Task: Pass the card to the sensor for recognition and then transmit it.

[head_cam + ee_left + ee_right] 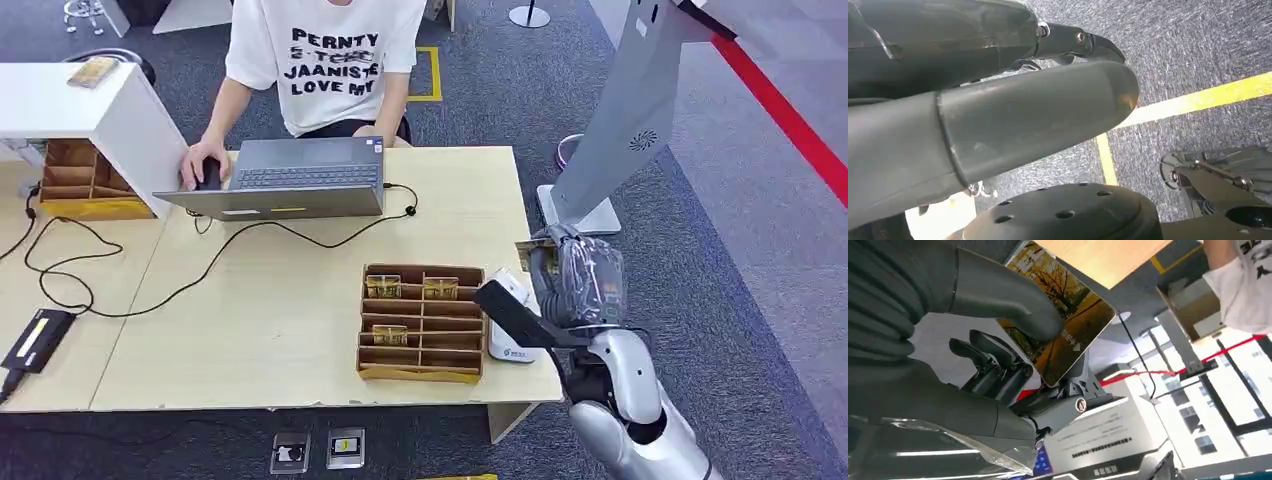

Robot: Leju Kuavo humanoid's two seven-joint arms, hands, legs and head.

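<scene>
Pinching the card (1063,315) in the right hand (973,340) beside the sensor (512,325)

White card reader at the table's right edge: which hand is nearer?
Right. The right hand, pinching the yellow-brown picture card, is up beside the white card reader. The left hand hangs low over the grey carpet, off the table.
</scene>
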